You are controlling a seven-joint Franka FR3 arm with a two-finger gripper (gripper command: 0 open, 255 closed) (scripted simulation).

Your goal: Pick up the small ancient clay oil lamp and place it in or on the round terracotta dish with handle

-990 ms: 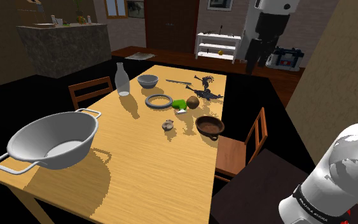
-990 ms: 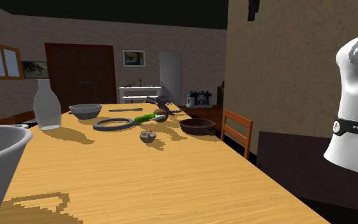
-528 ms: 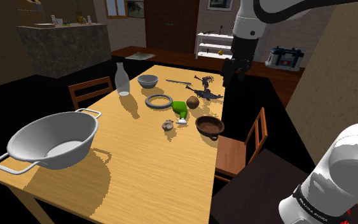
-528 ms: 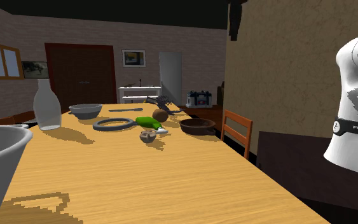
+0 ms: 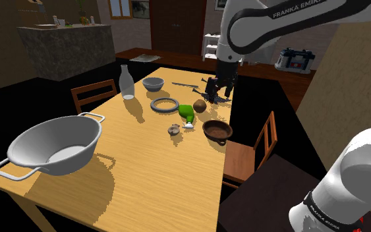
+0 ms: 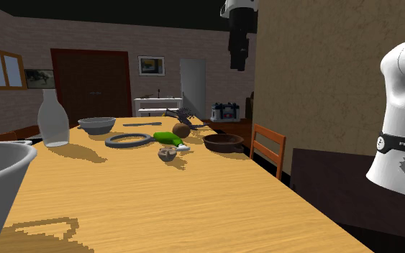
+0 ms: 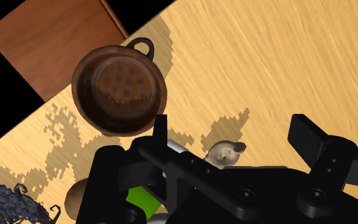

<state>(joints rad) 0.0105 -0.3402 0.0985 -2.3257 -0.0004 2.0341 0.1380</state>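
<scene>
Room: brown walls, a dark red double door [image 6: 89, 83] and a white shelf unit [image 5: 225, 47].

Work surface: a wooden table [image 5: 144, 165] with a wooden chair [image 5: 250, 158] at its edge.

On the table:
- A large grey two-handled basin [image 5: 52, 145].
- The round brown dish with handle [image 5: 217, 130].
- The small clay oil lamp [image 5: 174, 129], which rests on the table near the dish and apart from it.

My gripper [image 7: 229, 121] hangs above the table with its fingers spread, holding nothing.

There is one oil lamp [image 5: 174, 129], one handled dish [image 5: 216, 130], one bottle [image 5: 127, 84], one ring [image 5: 153, 104], one large bowl [image 5: 45, 142], one small bowl [image 5: 153, 84]; two chairs [image 5: 240, 161].
</scene>
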